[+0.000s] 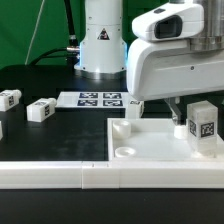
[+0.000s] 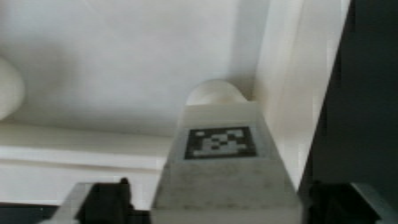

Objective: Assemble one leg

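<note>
My gripper [image 1: 198,118] is closing on a leg [image 1: 205,126], a chunky white block with a marker tag on its face. The leg stands upright on the right part of the big white panel [image 1: 150,145] in the exterior view, with the leg's lower end at the panel surface. In the wrist view the leg [image 2: 222,175] fills the space between the dark fingers [image 2: 103,200], with white panel behind it. Two round corner sockets [image 1: 122,128] show on the panel's left side.
Spare legs lie on the black table at the exterior view's left [image 1: 42,110] and far left [image 1: 10,98]. The marker board [image 1: 100,99] lies in front of the robot base. A long white rail [image 1: 60,176] runs along the front.
</note>
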You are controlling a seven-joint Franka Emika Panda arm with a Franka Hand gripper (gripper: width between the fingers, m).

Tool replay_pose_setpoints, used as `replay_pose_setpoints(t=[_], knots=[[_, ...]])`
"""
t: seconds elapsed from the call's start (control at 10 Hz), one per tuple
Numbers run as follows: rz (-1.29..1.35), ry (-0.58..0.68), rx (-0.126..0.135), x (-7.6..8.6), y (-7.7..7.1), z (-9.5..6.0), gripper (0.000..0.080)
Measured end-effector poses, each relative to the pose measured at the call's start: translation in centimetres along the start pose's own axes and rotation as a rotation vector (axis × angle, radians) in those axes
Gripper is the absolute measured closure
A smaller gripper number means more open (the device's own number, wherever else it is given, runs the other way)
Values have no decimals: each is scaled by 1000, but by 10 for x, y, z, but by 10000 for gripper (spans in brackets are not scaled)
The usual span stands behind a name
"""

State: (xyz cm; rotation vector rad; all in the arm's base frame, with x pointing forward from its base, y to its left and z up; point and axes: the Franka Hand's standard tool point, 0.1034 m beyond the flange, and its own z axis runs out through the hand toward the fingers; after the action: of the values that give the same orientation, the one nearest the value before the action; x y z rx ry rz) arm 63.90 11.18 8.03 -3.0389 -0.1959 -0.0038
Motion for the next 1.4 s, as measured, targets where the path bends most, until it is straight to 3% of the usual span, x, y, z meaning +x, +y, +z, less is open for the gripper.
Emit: replay_pose_setpoints(t=[0.1, 0.2, 0.5, 1.4], knots=[[0, 0, 0, 0, 0, 0, 463], [20, 0, 0, 0, 0, 0, 508], [124, 1, 3, 0, -1, 0, 508], [1230, 32, 0, -1, -4, 3, 508]])
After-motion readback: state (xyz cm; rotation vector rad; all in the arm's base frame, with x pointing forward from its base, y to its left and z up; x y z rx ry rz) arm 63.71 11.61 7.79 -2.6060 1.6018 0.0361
